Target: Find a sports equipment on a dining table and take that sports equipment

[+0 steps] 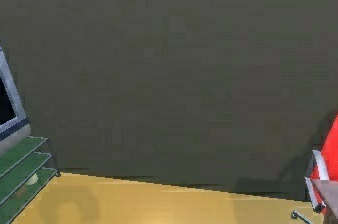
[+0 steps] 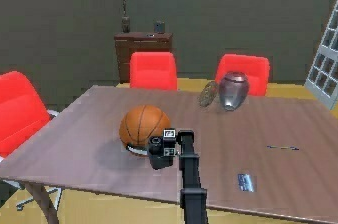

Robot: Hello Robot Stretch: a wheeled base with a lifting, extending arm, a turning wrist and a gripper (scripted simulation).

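On table (image 2: 287,125): basketball (image 2: 144,126) at gripper (image 2: 156,157) | hold: cannot tell | urn (image 2: 234,90), 3 red chairs (image 2: 153,68) around

A counter (image 2: 287,125) of matt brown wood grain. At its middle, an orange ball (image 2: 140,124) with a dull leathery sheen. Near the far edge, a grey vase (image 2: 234,90), shiny like metal. Beside the left edge, a red chair (image 2: 7,108), smooth and matt.
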